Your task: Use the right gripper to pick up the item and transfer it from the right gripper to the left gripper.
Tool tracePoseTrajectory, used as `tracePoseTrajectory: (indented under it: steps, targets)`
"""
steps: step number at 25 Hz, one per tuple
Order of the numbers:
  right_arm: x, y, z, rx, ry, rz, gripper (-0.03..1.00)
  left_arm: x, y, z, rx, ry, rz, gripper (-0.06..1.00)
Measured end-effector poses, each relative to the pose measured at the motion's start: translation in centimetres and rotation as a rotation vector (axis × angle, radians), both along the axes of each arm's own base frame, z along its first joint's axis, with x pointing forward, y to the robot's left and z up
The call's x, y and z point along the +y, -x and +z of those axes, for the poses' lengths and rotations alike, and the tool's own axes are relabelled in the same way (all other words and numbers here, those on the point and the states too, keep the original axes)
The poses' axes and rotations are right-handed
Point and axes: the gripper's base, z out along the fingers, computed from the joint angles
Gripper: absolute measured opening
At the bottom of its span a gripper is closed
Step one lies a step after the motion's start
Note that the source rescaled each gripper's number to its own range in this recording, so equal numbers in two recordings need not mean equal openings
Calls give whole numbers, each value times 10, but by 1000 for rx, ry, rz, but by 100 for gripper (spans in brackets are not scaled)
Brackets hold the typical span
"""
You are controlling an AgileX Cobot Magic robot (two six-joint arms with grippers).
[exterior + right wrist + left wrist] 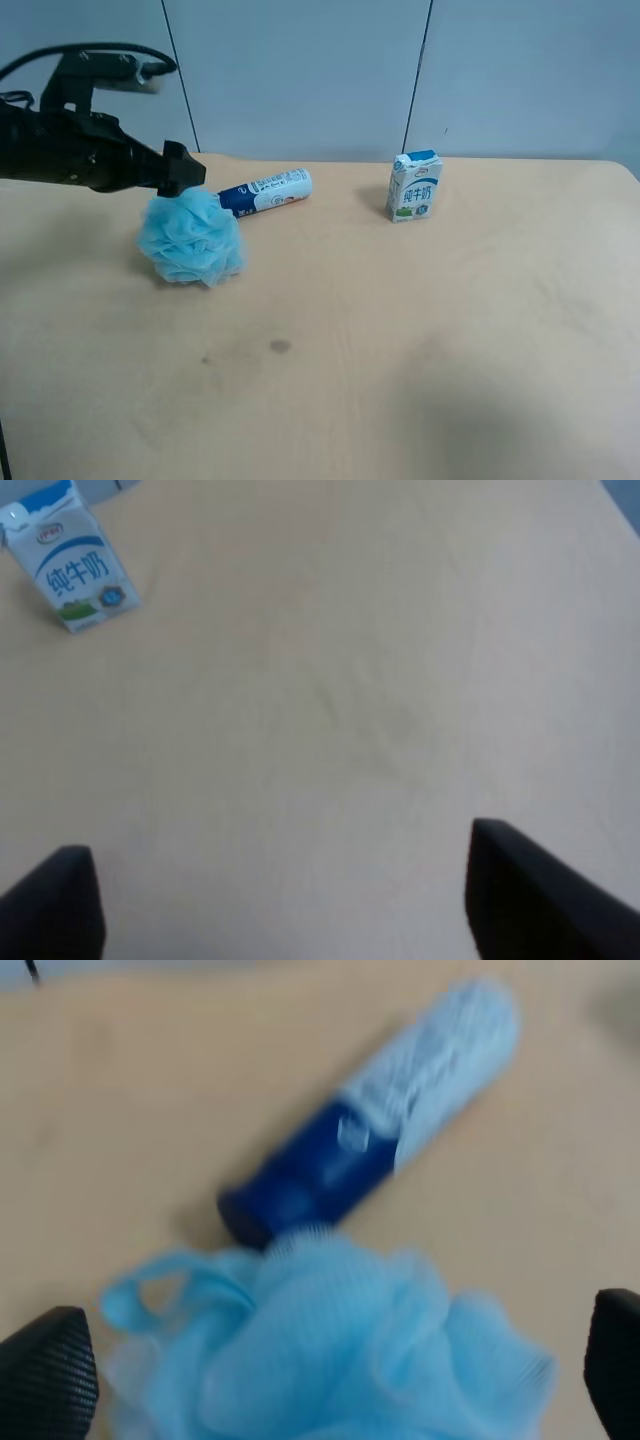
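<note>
The pouf (191, 238) sits on the table (420, 330), its far side touching the dark cap end of the blue-and-white tube (266, 192). Right above the pouf hangs the left gripper (330, 1380), spread wide, nothing pinched, 1 fingertip (45, 1380) either side. Well apart from the pouf stands the milk carton (72, 565). The right gripper (290, 905) is wide too, over bare tabletop.
</note>
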Motion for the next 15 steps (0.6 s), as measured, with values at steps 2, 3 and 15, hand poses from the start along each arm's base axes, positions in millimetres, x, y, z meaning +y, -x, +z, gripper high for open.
tracePoseTrajectory:
  steps: [2,3,15]
  targets:
    - [0,0,0,0,0,0,91,2,9,17,-53,23,7,99]
    - [0,0,0,0,0,0,91,3,14,22,-69,36,12,99]
    - [0,0,0,0,0,0,91,11,95,80,-305,196,-102,99]
